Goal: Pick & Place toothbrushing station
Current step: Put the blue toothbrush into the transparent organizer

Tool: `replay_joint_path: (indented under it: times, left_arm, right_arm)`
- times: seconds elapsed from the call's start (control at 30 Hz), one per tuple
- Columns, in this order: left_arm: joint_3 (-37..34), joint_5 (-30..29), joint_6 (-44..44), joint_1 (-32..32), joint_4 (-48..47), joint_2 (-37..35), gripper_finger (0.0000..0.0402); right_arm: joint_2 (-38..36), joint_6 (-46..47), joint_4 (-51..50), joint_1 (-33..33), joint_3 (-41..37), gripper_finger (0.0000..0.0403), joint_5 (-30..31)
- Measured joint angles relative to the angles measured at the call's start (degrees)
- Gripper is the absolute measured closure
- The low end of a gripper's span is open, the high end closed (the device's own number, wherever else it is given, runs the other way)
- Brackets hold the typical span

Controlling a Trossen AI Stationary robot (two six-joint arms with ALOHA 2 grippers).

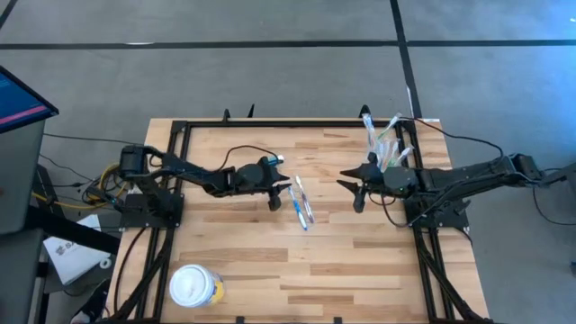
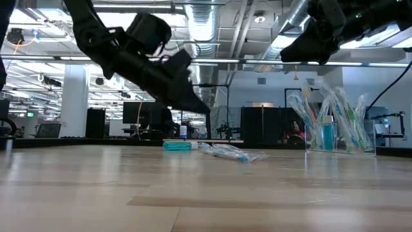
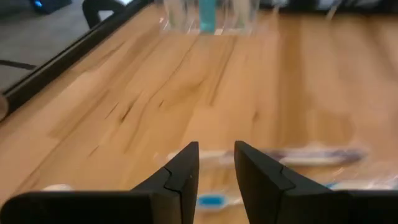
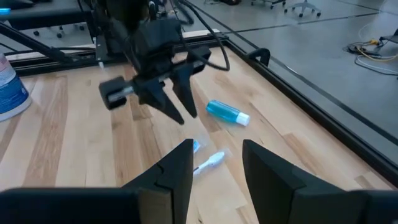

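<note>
From above, the wooden counter [image 1: 270,261] carries, at its near left corner, a round white-lidded yellow tub [image 1: 195,286]. Further along, the left gripper [image 1: 276,196] hangs over the middle of the counter; its own wrist camera shows its fingers [image 3: 180,174] spread a little with nothing between them, and wrapped toothbrushes [image 3: 311,155] lying on the wood just beyond their tips. Just beside that gripper the small blue tube [image 1: 275,160] lies flat. The overhead camera shows it only as a speck, while the right wrist camera gives it plainly: blue body, white cap, on its side. Next come the loose toothbrushes [image 1: 302,202], lying together between the two grippers. The table-height camera shows that they sit in clear wrappers, and that both grippers are lifted clear of the wood.

The right gripper [image 1: 354,186] faces the left one across those brushes. Its fingers [image 4: 177,171] are parted and empty.

At the far right edge stands the clear tumbler [image 1: 387,144], upright, with a fan of white, blue and pink toothbrushes in it. Level with the counter, a blue thing shows inside among the handles; what it is I cannot tell.
</note>
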Motion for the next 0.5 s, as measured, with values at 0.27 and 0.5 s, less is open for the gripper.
replay_joint_path:
  times: [0.27, 0.5]
  left_arm:
    - [0.00, 0.08, 5.83, 0.37, 0.43, 1.91, 0.0274]
    - [0.04, -0.84, 9.72, 1.46, 0.49, 4.92, 0.0223]
  right_arm:
    - [-0.04, 0.00, -0.01, -0.01, 0.00, 0.0275, -0.02]
    - [-0.04, -0.02, -0.01, -0.01, 0.00, 0.0275, -0.02]
